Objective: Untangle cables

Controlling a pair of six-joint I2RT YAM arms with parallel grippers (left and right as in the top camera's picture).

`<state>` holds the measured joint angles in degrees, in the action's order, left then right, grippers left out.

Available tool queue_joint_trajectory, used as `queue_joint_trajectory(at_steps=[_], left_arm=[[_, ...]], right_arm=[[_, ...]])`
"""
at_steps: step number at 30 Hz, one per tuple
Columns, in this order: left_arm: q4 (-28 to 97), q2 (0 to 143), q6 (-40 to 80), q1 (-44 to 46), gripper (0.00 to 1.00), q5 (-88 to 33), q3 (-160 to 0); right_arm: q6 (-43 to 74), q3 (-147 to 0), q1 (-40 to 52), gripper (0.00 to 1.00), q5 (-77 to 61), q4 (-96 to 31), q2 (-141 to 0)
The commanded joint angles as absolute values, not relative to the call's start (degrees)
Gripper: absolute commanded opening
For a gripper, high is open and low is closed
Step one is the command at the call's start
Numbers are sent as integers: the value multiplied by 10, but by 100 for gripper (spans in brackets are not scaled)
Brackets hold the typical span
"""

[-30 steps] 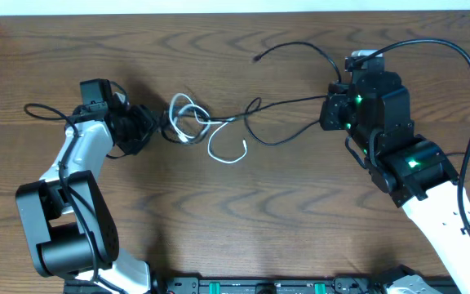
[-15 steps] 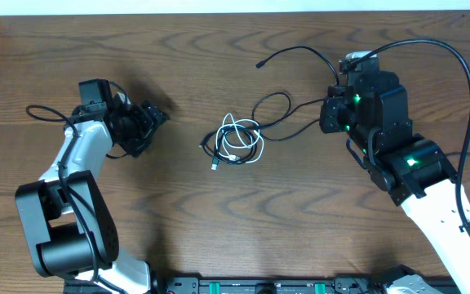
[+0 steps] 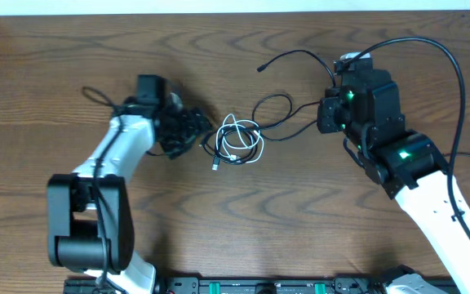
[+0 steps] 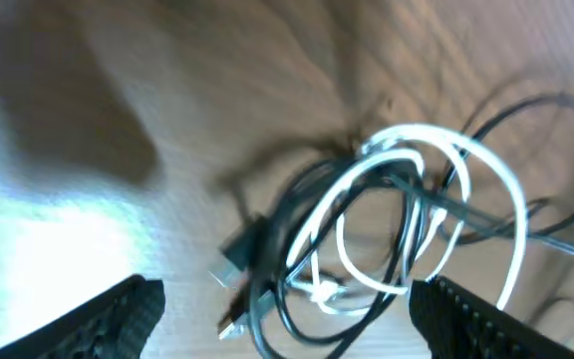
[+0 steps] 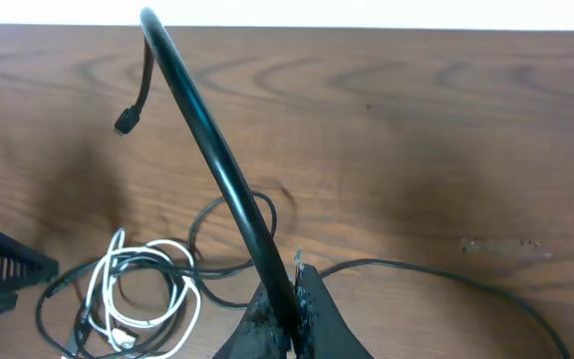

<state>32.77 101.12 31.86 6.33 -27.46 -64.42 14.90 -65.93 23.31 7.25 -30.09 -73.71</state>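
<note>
Across brown wood-grain table [image 3: 219, 233], overhead, showing both arms together: left gripper [image 3: 198, 131] spread wide and empty, just left of the coiled white cord [image 3: 235, 122] at frame centre, with black cord [image 3: 290, 106] trailing toward right gripper [image 3: 327, 114] at upper right. Left wrist, giving the tangle close up and blurred: catching white loops threading through black ones between parted fingers [image 4: 118, 309]. Right wrist, alone revealing the grip: clenching the black cord at bottom centre, plug end hanging at upper left.

White arms [image 3: 119, 145] carry black joints [image 3: 78, 245], green lights [image 3: 404, 154], black left gripper [image 3: 201, 133].
</note>
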Motion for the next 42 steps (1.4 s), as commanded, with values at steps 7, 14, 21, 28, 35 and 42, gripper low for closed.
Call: queue_joint_trajectory(at_steps=[7,14,21,28,35,42], left_arm=[[387,1005,361,170,84,-105,-712],[401,1012,370,214,84,-52,-712],[416,1037,369,220,71,-53,-705],[428,1042,341,220,67,-51,-700],[465,1042,341,220,33,-35,-698],[469,1042,342,220,32,-21,-693]], right_arm=[[143,-665,228,1,73,-312,-784],[143,-665,229,1,56,-323,-804],[143,-665,229,1,48,-353,-816],[143,-664,229,1,38,-392,-851],[143,-663,229,1,24,-394,-882],[143,-664,229,1,24,-396,-883]])
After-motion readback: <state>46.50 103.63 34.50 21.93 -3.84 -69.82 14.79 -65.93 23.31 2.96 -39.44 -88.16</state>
